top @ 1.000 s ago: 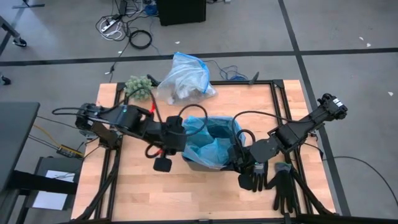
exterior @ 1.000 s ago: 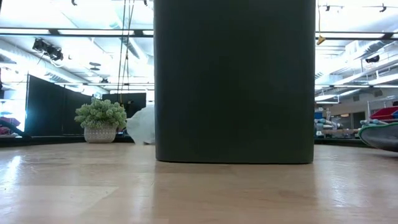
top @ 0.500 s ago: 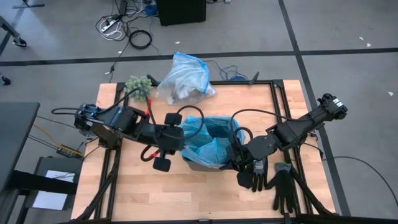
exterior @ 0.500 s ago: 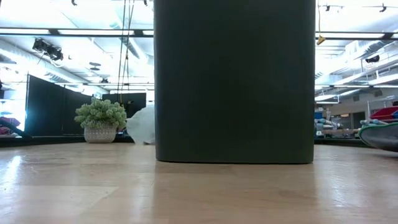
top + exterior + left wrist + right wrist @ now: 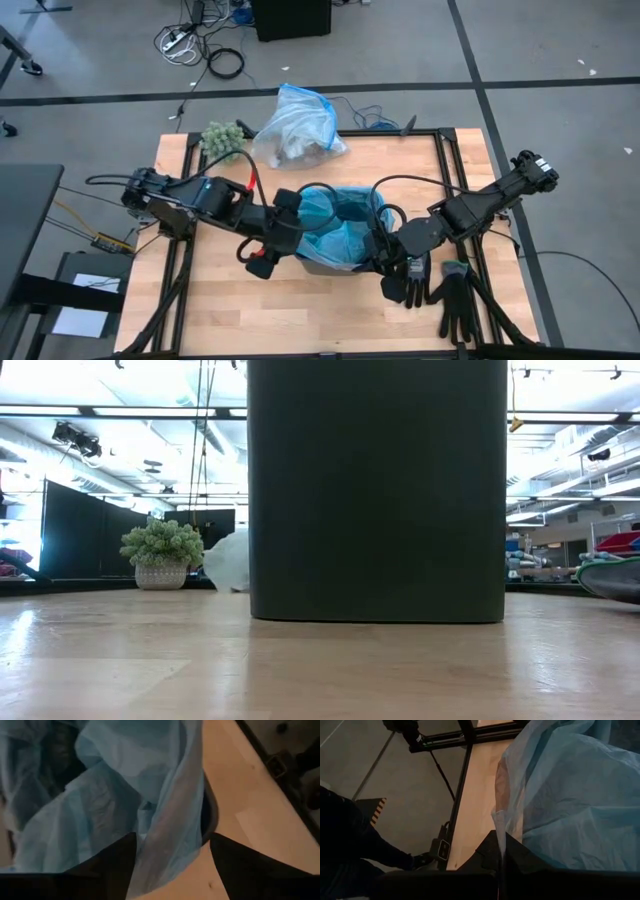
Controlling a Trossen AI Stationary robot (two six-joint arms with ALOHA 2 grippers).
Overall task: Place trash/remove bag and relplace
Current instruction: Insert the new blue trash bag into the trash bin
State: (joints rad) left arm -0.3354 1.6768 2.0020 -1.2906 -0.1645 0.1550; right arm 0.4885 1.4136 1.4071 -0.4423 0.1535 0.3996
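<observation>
The left tool (image 5: pixel 172 857) has opened at the black bin's (image 5: pixel 335 262) left rim since a second ago, its fingers now spread wide astride the light-blue bag (image 5: pixel 338 225) lining the bin. The right tool (image 5: pixel 501 851) is pinched shut on the bag's edge at the bin's right rim on the tabletop (image 5: pixel 220 310).

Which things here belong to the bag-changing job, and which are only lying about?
Belonging to the job:
- light-blue bag in the black bin
- left tool, open at the bag's edge
- right tool, shut on the bag's edge

Lying about:
- tied bag
- green plant
- black gloves
</observation>
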